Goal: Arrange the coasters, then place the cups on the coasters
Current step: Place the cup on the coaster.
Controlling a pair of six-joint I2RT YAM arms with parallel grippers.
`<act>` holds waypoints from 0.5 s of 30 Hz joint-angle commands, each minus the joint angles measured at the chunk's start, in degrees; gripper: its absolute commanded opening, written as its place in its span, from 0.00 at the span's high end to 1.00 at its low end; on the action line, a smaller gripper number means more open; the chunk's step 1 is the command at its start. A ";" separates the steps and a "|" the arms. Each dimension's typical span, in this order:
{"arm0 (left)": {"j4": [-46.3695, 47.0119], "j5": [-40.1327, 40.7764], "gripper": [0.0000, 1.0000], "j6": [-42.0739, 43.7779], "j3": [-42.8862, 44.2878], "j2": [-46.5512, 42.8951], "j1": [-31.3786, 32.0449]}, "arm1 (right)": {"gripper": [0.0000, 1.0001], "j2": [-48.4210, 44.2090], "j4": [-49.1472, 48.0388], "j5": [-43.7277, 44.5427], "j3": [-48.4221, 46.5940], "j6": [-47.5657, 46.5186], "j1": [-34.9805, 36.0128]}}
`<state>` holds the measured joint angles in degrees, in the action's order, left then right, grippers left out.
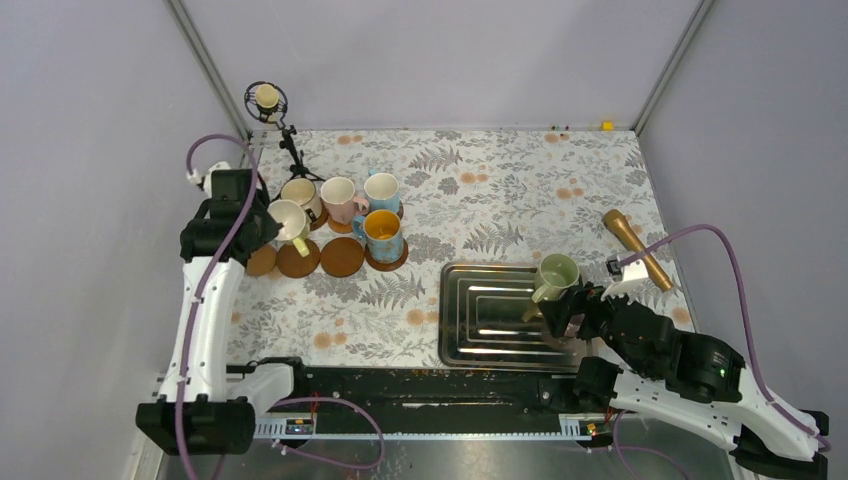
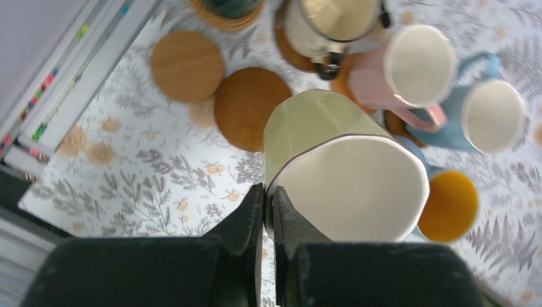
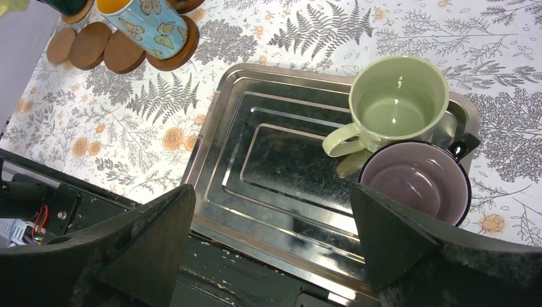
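Bright, even, diffuse light from above, only faint soft shadows under the cups (image 1: 338, 197), white glare streaks on the steel tray (image 1: 490, 310), left wrist view blurred, except the pale cup (image 2: 345, 173) and left gripper (image 2: 264, 195), which are fairly sharp, right wrist view sharp

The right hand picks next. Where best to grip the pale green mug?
Probably its rim at the far side, from above: the pale green mug stands upright, its handle juts near-left and the mauve mug crowds the near side.
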<state>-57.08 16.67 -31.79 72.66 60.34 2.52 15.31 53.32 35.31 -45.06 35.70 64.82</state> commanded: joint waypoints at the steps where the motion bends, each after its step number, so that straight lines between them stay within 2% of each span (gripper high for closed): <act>1: 6.51 -7.28 1.00 -8.56 -3.34 0.65 -9.45 | 0.01 -0.06 -2.47 0.42 0.56 -0.13 0.20; 4: 5.61 -6.68 1.00 -14.14 -4.69 2.51 -14.07 | 0.00 0.60 -2.71 0.43 0.40 -1.13 0.15; 9: 5.78 2.01 1.00 -20.05 -5.65 3.04 -17.45 | 0.01 2.14 -2.70 0.12 -0.32 -2.72 0.16; 15: 9.16 3.64 1.00 -21.72 -5.36 4.78 -21.67 | 0.01 4.58 -0.85 -0.37 -2.06 -2.29 0.13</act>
<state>-55.77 16.64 -49.39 65.65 65.08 -17.21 17.69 52.90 34.83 -44.80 33.69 64.82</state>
